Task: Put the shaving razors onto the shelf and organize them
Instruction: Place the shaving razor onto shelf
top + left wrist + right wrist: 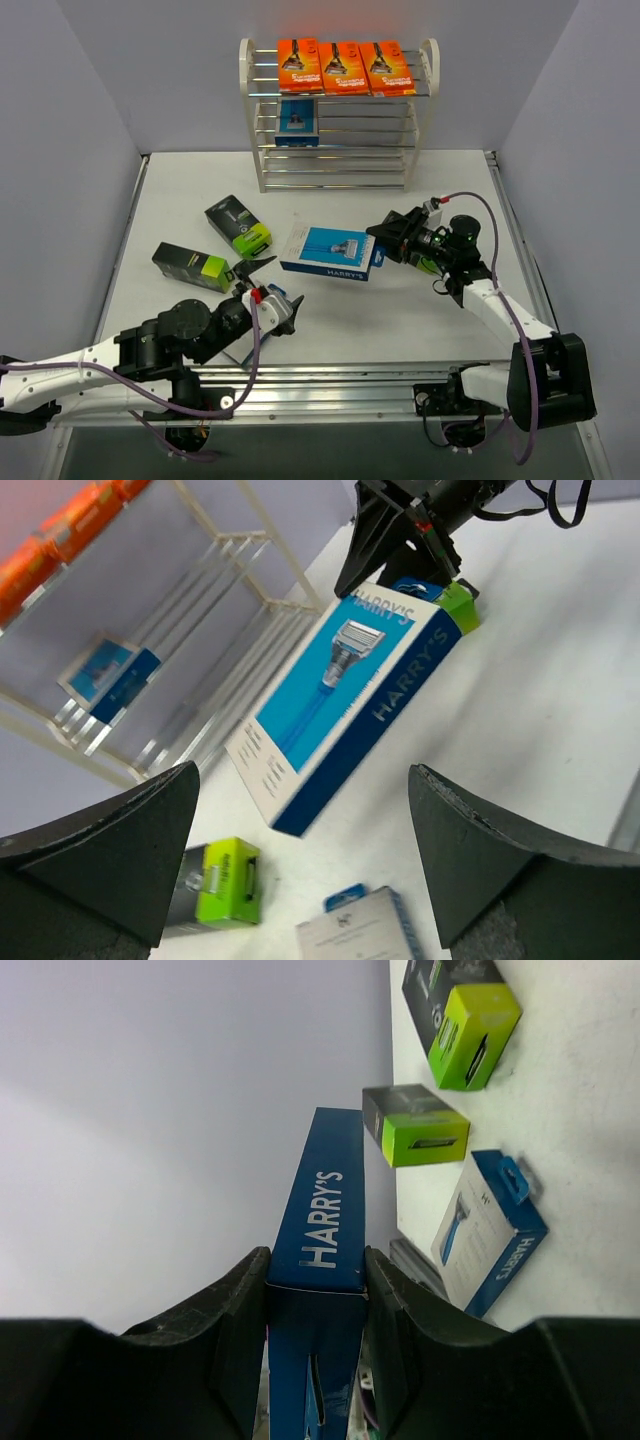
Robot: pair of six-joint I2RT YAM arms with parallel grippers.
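One blue razor pack aloft: your right end effector (385, 245) is clenched on the short end of the Harry's pack (332, 252), which hangs nearly flat above the desk (400, 320), well short of the shelf (248, 60). Your left end effector (270, 288) gapes wide and grasps nothing, just beside one black-and-lime box (190, 266). A second box (238, 226) lies near, and another blue pack (490, 1225) sits by the left arm.

Three orange cards (344, 66) fill the top tier; one blue pack (297, 118) stands on the tier below.

The likely trouble is that end-only hold: the long overhang could swing or slip between the pads as you turn the wrist. At the shelf, a leading corner could snag a thin rod, or nudge the shelved blue pack off its perch.
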